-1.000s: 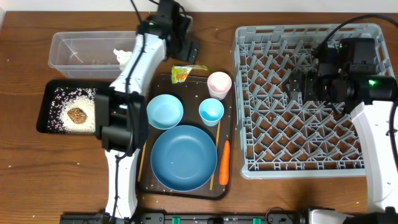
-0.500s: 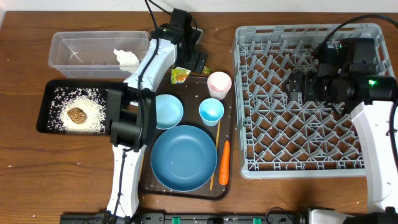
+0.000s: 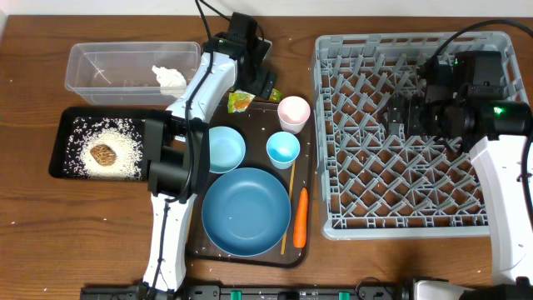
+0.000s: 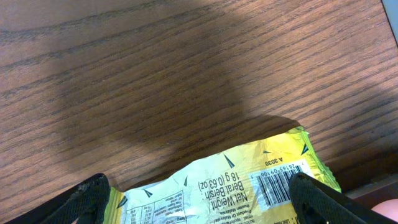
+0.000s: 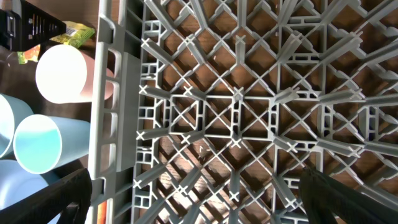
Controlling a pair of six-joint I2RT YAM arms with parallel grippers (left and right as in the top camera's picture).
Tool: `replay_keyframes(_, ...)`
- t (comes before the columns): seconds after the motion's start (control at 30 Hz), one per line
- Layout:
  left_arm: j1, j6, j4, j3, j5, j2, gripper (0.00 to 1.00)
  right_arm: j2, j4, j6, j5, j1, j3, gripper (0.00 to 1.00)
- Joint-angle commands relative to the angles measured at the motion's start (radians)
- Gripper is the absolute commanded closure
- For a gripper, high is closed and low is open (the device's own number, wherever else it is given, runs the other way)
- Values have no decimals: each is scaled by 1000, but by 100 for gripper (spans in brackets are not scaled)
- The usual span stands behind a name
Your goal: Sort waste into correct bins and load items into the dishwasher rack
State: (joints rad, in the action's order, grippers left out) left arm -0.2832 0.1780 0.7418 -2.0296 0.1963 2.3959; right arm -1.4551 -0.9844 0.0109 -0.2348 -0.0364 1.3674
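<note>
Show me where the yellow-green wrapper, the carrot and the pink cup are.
yellow-green wrapper (image 4: pixel 230 180), left wrist view, printed middle of the pack
orange carrot (image 3: pixel 301 218), overhead view, middle of its length
pale pink cup (image 3: pixel 293 109), overhead view, centre of its open mouth

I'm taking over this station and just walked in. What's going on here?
The left gripper hangs open over the yellow-green wrapper, jaws straddling it, nothing gripped. The right gripper hovers open above the grey rack. Tissue lies in the clear tub; rice and a brown lump in the black tray. Plate, bowl, blue cup, pink cup and carrot sit on the brown tray.
</note>
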Motion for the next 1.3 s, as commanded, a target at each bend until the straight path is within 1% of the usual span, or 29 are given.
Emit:
replay_keyframes(0.0, 3, 9, -2, 10, 1, 19, 8, -4, -3, -1, 3, -9, 3, 1)
replay_keyframes(0.17, 3, 9, -3, 14, 1, 21, 11, -4, -4, -1, 19, -9, 3, 1)
replay_keyframes(0.57, 3, 9, -5, 14, 1, 69, 13, -4, -3, -1, 22, -9, 3, 1)
replay_keyframes(0.7, 3, 9, -8, 15, 1, 73, 25, -4, -3, -1, 22, -9, 3, 1)
replay_keyframes(0.77, 3, 9, -14, 15, 0, 73, 35, -4, -4, -1, 22, -9, 3, 1)
replay_keyframes(0.83, 3, 9, -18, 15, 1, 73, 48, -4, -3, 0, 21, -9, 3, 1)
replay_keyframes(0.93, 3, 8, -21, 15, 0, 73, 64, -4, -3, -1, 22, -9, 3, 1)
replay_keyframes(1.0, 3, 8, -26, 14, -4, 73, 69, -4, -2, -1, 22, -9, 3, 1)
replay_keyframes(1.07, 3, 8, -27, 5, -7, 70, 71, -4, -2, -1, 22, -9, 3, 1)
replay_keyframes(1.17, 5, 8, -11, -21, -11, 49, 70, -4, -2, -1, 22, -9, 3, 1)
replay_keyframes(1.2, 6, 8, -1, -30, -19, 35, 68, -4, -2, -1, 22, -9, 3, 1)
replay_keyframes(1.27, 7, 8, 18, -42, -44, 1, 54, -4, -3, -1, 22, -9, 3, 1)
